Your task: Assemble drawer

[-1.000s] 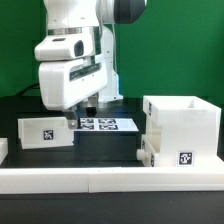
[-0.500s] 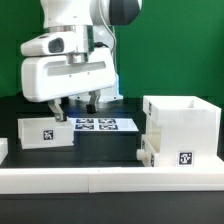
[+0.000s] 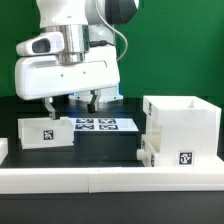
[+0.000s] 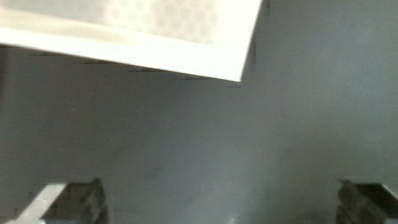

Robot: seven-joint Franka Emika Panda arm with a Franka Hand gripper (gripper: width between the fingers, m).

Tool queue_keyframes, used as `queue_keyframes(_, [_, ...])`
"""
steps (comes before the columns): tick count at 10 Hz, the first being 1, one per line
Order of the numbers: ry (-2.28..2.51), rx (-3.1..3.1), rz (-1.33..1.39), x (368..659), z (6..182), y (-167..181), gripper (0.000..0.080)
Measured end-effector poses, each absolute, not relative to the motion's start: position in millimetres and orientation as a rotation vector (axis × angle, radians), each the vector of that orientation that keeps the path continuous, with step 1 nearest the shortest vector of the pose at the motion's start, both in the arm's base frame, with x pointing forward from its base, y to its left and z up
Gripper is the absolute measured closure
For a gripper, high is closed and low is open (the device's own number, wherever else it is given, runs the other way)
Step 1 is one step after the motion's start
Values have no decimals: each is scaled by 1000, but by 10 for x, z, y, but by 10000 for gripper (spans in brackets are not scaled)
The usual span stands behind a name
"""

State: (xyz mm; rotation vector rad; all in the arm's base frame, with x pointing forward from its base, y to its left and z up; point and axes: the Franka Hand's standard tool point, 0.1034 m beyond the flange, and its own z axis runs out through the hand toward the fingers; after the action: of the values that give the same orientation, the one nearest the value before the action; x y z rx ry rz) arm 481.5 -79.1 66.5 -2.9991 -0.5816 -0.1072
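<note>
The drawer housing (image 3: 182,118) is a tall open white box at the exterior view's right. A tag shows low on its front. A tagged tray (image 3: 46,131) lies at the exterior view's left. My gripper (image 3: 70,106) hangs open and empty a hand's width above the table, over the left tray's far right end. In the wrist view the gripper (image 4: 217,206) is spread wide over dark table, with one fingertip (image 4: 64,204) at each side. A white corner (image 4: 151,32) shows ahead of it; I cannot tell which part it is.
The marker board (image 3: 98,124) lies flat on the black table between the left tray and the housing. A long white border rail (image 3: 100,180) runs along the front edge. A green wall stands behind the arm.
The arm has moved toward the exterior view's left, from over the marker board to the left tray's end. The hand has turned so that both spread fingers show.
</note>
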Motion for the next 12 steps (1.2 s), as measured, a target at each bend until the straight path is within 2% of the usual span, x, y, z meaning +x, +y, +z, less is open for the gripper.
queue_keyframes(1, [-558, -3005, -108, 4801, 660, -805, 151])
queue_keyframes(5, [-546, -3035, -108, 4388, 556, -948, 151])
queue_keyframes(8, [-533, -3044, -105, 4153, 341, -954, 151])
queue_keyframes(12, [-528, -3045, -105, 4037, 84, -941, 151])
